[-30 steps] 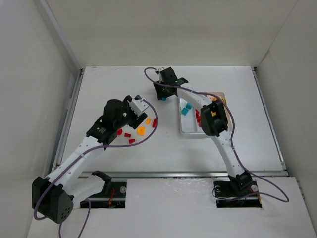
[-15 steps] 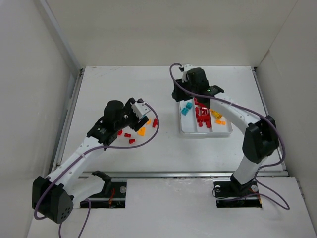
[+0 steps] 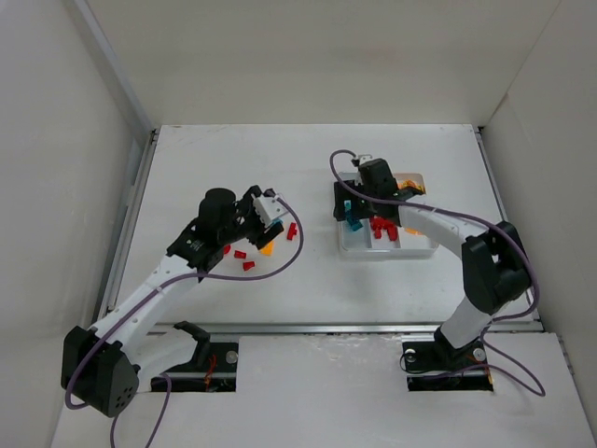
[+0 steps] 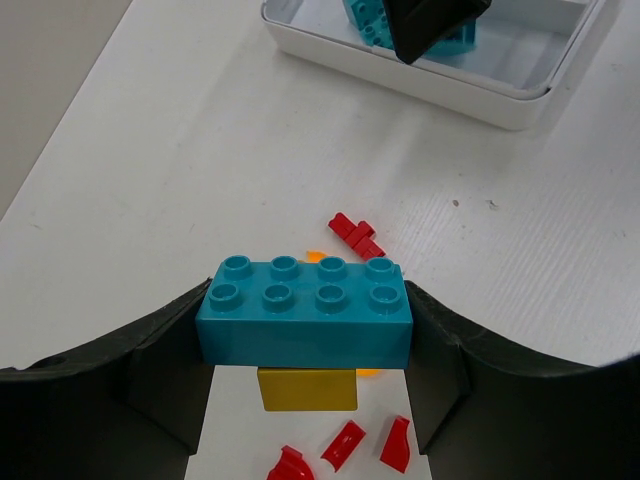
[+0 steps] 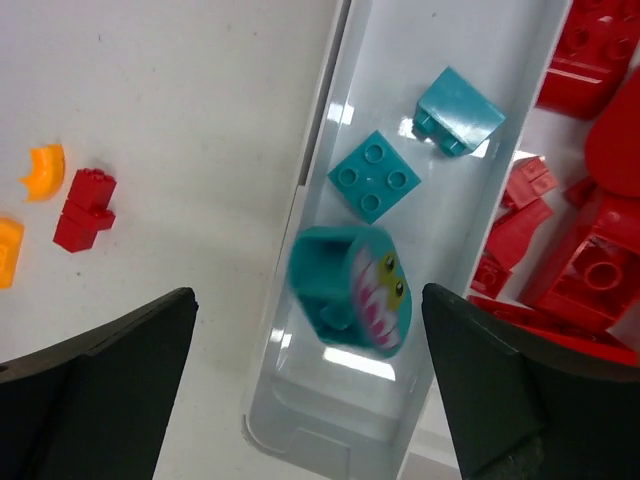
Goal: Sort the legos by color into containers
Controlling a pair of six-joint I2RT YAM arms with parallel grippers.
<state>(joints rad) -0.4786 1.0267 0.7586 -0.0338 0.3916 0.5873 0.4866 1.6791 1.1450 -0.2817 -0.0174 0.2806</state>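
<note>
My left gripper [image 3: 268, 211] [image 4: 305, 335] is shut on a teal-blue two-by-four lego [image 4: 305, 310] with a yellow one stuck to its underside, held above loose red legos [image 4: 345, 445] on the table. My right gripper [image 3: 350, 211] [image 5: 308, 300] is open over the left compartment of the white tray [image 3: 387, 254] [image 5: 318, 160]. A blurred teal piece with a toothy face [image 5: 352, 303] sits loose between its jaws, above that compartment. Two teal legos [image 5: 375, 176] lie in the same compartment. Red legos [image 5: 590, 270] fill the middle one. Orange ones [image 3: 410, 187] are in the right one.
Loose red [image 3: 241, 254] and orange [image 3: 267, 248] legos lie on the table left of the tray, under my left gripper. More show in the right wrist view: a red one [image 5: 85, 207] and an orange one [image 5: 45, 170]. The tray's near corner [image 4: 500, 100] shows ahead of my left gripper.
My right gripper swung from the table behind the tray's left end to over its left compartment, and the teal piece is now loose between its jaws. My left gripper barely moved.
</note>
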